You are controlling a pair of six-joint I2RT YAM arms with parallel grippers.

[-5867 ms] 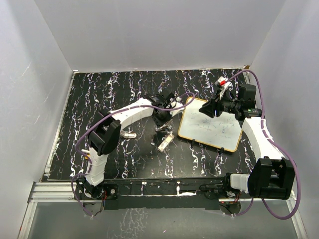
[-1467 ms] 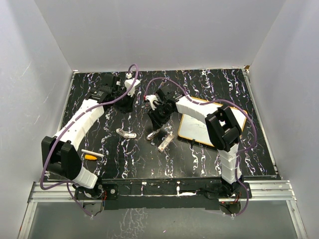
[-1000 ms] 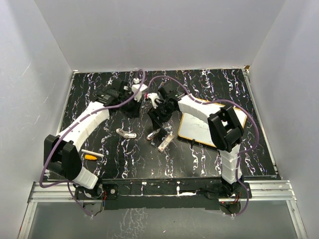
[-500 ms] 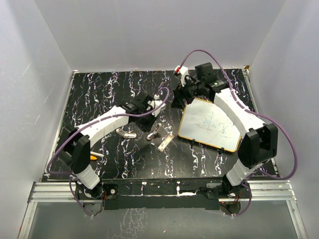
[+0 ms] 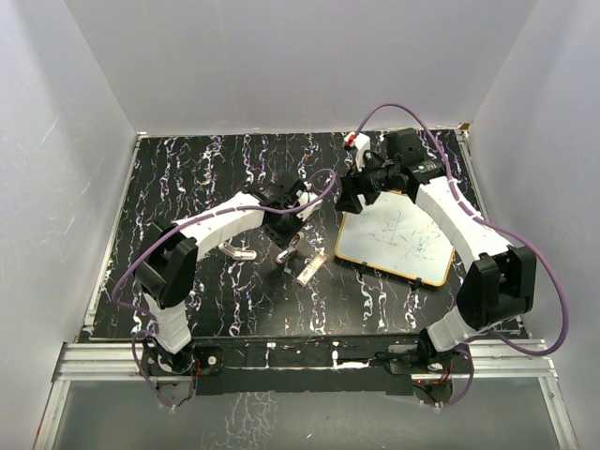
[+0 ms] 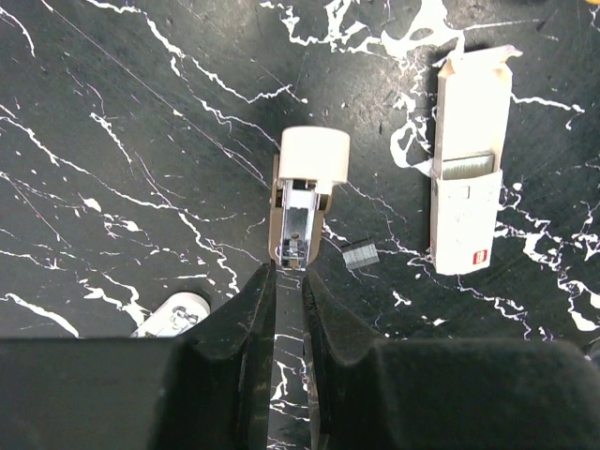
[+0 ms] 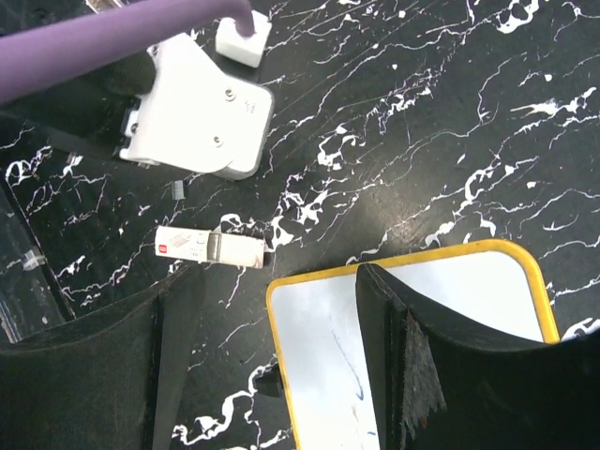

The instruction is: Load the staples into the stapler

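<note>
Clamping the stapler (image 6: 302, 211) by its near end in the closed left end effector (image 6: 288, 277), rail lying open; holding the right end effector (image 7: 267, 394) spread wide and empty, well away from the stapler, over the whiteboard (image 7: 403, 255). Spotting the staples (image 6: 466, 166) in their open box (image 6: 469, 225) near the stapler, a loose clump (image 6: 359, 255) just beside its rail. Best to keep the clamp firm, bring the right across, pinch a strip by its long sides and seat it square in the rail.

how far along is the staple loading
Done: the staple box is open, and a loose staple strip lies beside the stapler, whose channel is exposed. In hand: the left gripper looks shut on the stapler's near end; the right gripper is open and empty. Left: put the strip in the channel, then close the stapler.
</note>
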